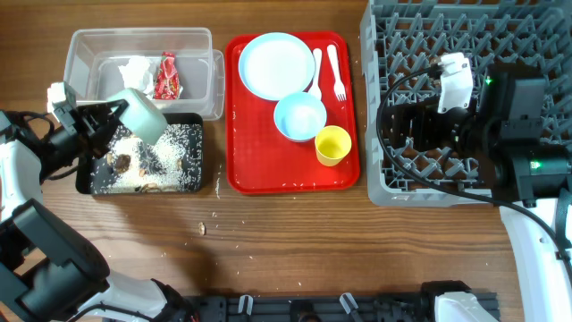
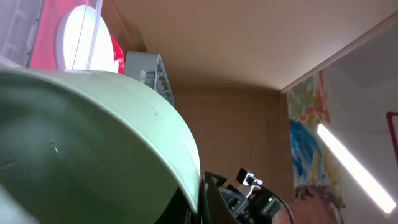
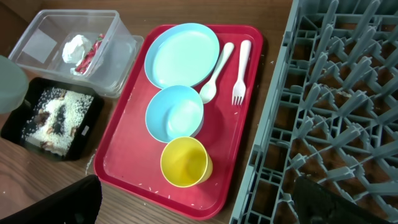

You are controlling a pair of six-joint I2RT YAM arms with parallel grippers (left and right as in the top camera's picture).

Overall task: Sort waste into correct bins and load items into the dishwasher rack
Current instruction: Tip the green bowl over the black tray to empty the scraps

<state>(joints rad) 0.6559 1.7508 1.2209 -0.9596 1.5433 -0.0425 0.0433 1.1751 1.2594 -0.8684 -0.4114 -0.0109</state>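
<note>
The left pincer [image 1: 109, 121] is clamped on the rim of a pale green bowl [image 1: 143, 114] and holds it tilted. Directly below is the black tray [image 3: 17, 112], with white-and-brown food scraps [image 1: 161, 156] spread across its floor. Just beyond this pincer, on the side away from the robot, stands the clear tub [image 1: 89, 45]. The crumpled tissue [image 1: 134, 70] and the red wrapper [image 1: 166, 76] lie side by side inside it. In the left wrist view the bowl's curved wall fills the lower left, and the fingers gripping it show at its edge, at the bottom centre.

The right pincer [image 1: 395, 122] hangs above the left part of the dishwasher rack [image 1: 393, 27]. Its fingers [image 3: 56, 202] are spread wide and hold nothing. To its left, just beside the rack, the red serving tray [image 1: 246, 170] rests on the tabletop [image 1: 357, 250]. The yellow cup [image 3: 183, 162] stands upright on the tray and is the nearest thing to this pincer. Next comes the blue bowl [image 3: 174, 113], and farther off lies the plate [image 3: 181, 55]. The spoon [image 3: 214, 71] and the fork [image 3: 241, 68] lie parallel beside the plate — on its rack side. A few pale grains dot the tabletop in front of both trays.
</note>
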